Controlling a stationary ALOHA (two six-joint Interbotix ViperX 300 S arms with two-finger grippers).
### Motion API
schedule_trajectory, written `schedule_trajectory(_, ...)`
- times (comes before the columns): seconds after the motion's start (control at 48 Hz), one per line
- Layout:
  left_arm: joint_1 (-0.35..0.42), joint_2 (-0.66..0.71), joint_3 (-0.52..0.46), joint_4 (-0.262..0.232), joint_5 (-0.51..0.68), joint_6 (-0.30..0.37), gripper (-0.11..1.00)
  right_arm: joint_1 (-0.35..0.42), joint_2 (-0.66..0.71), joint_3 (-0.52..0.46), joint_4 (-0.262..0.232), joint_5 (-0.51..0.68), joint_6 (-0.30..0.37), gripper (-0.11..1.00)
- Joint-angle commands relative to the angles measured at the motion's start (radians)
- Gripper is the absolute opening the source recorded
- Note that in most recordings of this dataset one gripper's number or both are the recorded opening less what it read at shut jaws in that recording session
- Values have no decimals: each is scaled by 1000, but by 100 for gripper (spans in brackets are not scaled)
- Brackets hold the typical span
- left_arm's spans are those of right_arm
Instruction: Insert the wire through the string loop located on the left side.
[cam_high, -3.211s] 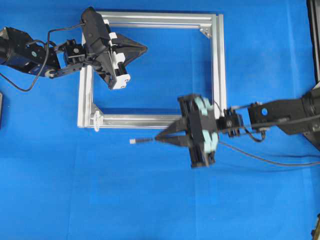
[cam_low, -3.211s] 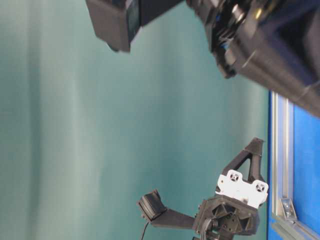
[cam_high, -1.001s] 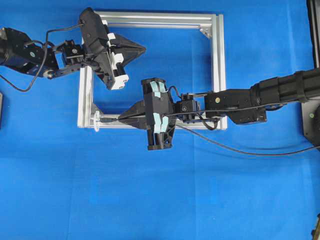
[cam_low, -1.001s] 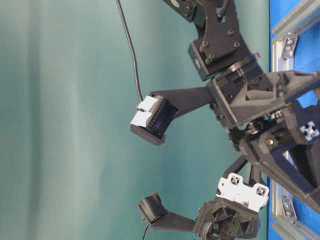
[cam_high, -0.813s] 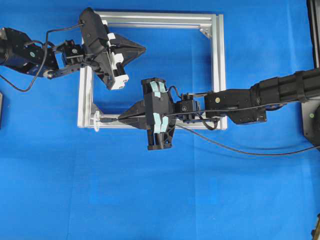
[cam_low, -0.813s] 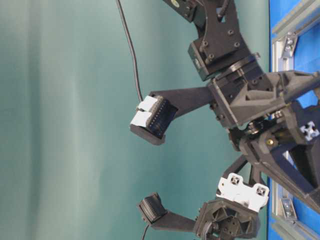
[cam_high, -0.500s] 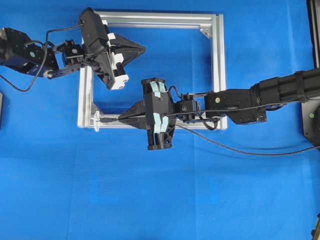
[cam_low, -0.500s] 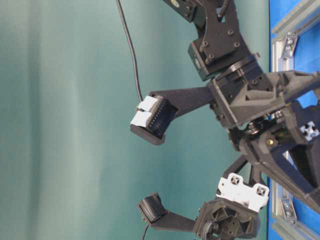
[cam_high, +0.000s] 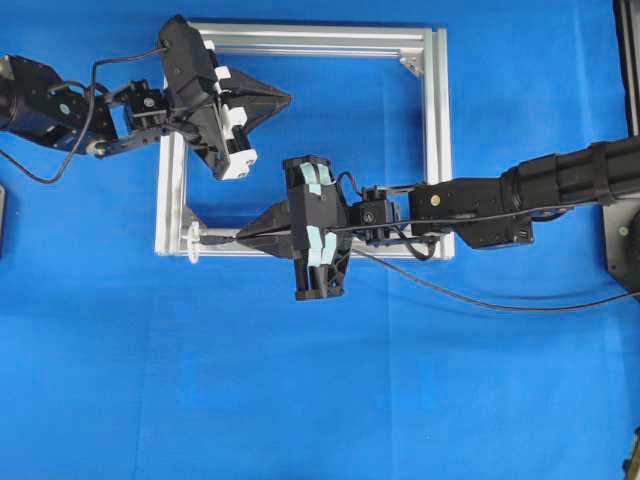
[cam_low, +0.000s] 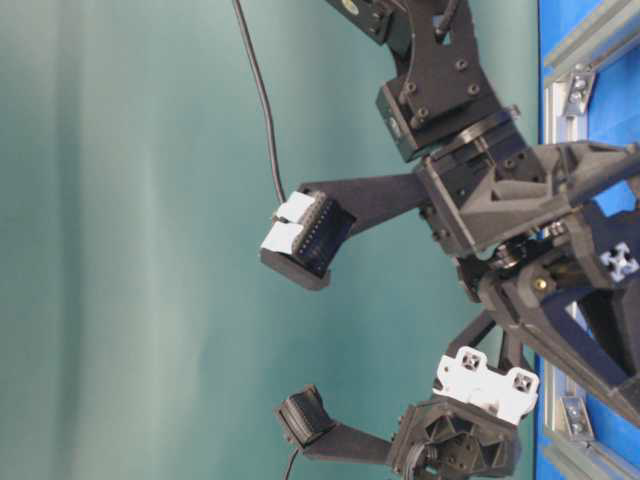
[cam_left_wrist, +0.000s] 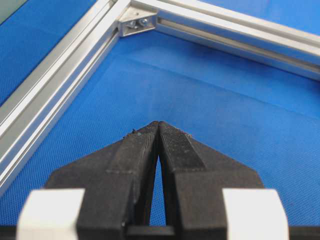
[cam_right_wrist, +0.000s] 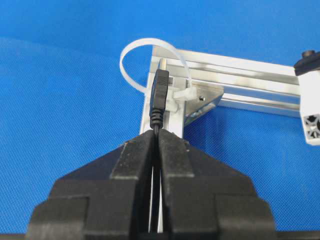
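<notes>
The string loop is a small white ring standing at the silver frame's lower left corner. My right gripper is shut on the wire just behind its black plug. The plug points straight at the ring's opening and its tip reaches the ring; I cannot tell whether it has passed through. From overhead the right gripper lies along the frame's lower bar, with the wire trailing off to the right. My left gripper is shut on nothing, hovering inside the frame's upper left.
Blue cloth covers the table. The frame's bars and a corner bracket lie ahead of the left gripper. The right arm stretches across the frame's lower right corner. A dark object sits at the left edge.
Since the earliest frame my right gripper has carried the wire left and up to the frame's lower left corner. Over the last second nothing has visibly moved.
</notes>
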Motion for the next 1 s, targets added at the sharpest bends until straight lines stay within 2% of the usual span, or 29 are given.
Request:
schedule_trajectory(0.0, 2, -37, -8, 2, -3, 0, 0, -5, -20, -14, -2, -5, -2, 0)
schedule_trajectory(0.354, 2, -37, -9, 3, -5, 0, 0, -5, -6, -34, -2, -8, -2, 0)
schedule_trajectory(0.771, 2, -38, -6, 3, -3, 0, 0, -3, 120, -193, -2, -5, -2, 0)
schedule_trajectory(0.98, 2, -38, -6, 5, -3, 0, 0, -3, 147, -229, -2, -5, -2, 0)
